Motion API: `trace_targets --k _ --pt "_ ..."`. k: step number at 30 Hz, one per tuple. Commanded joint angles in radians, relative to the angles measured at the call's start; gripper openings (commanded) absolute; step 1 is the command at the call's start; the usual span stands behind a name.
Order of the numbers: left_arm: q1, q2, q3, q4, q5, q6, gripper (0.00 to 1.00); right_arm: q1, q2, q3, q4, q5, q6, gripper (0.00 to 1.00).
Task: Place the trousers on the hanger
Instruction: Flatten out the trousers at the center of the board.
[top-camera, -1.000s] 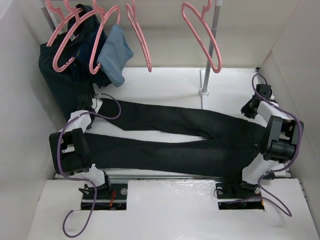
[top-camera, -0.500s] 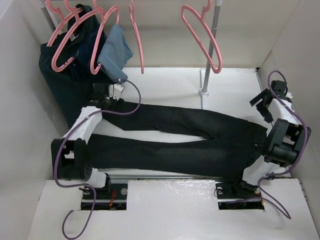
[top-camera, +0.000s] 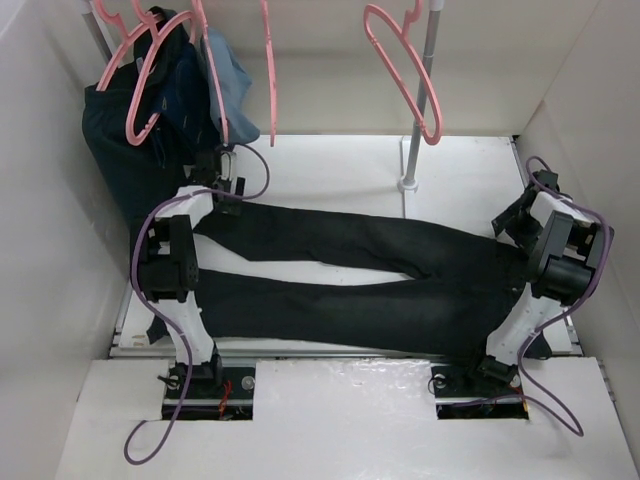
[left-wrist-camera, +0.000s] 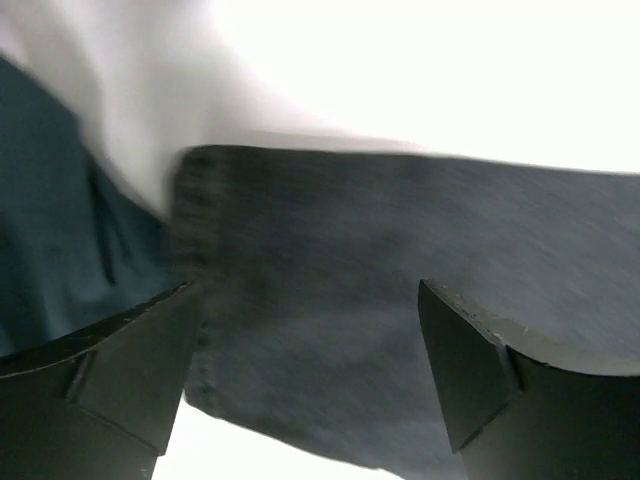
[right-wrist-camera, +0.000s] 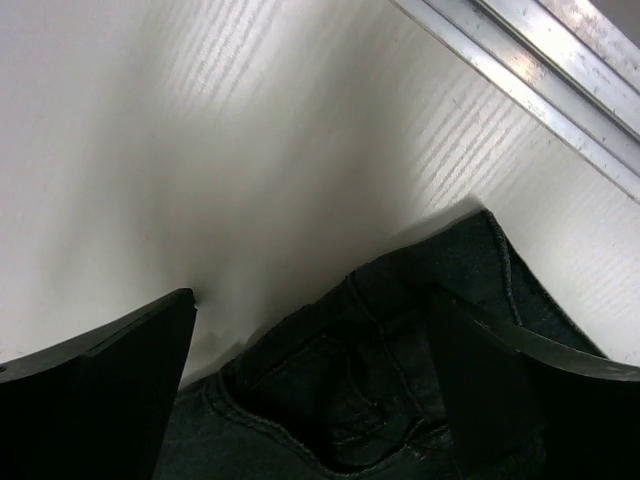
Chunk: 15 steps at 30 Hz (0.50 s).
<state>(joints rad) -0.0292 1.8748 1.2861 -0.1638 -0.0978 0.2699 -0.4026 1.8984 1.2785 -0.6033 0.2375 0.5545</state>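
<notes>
Currently, long black fabric trousers (top-camera: 380, 300) are laid flat across the white table (top-camera: 330, 180), and several thin pink plastic hangers are hung behind. The left end effector (left-wrist-camera: 305, 295) is held apart over a leg hem, and the right end effector (right-wrist-camera: 310, 300) is held apart over the waistband. The hem should probably be pinched squarely.

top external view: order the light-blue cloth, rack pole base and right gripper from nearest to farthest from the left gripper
1. light-blue cloth, hanging just behind the left gripper
2. rack pole base, back of the table, middle
3. right gripper, far right side
</notes>
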Motion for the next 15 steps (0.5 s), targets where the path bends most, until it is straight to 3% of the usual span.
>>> trace_targets --k 1,3,6,11,13,15 --pt "0.055 0.006 0.045 0.087 -0.055 -0.099 0.88 -0.008 0.047 0.041 0.007 0.039 -0.065 1.0" --pt "0.077 0.035 0.054 0.099 -0.065 -0.11 1.0 -0.008 0.074 0.051 0.007 0.039 -0.079 1.0" --pt "0.077 0.101 0.113 0.087 -0.046 -0.11 1.0 -0.008 0.094 0.061 0.007 0.029 -0.102 0.99" --pt "0.077 0.191 0.202 0.058 0.029 -0.084 1.0 -0.008 0.103 0.071 0.007 0.02 -0.134 0.84" --pt "0.077 0.213 0.222 0.047 0.084 -0.058 0.94 -0.008 0.113 0.082 0.007 0.011 -0.134 0.74" --pt "0.077 0.213 0.222 0.047 0.137 -0.047 0.59 -0.008 0.113 0.082 0.007 0.002 -0.154 0.58"
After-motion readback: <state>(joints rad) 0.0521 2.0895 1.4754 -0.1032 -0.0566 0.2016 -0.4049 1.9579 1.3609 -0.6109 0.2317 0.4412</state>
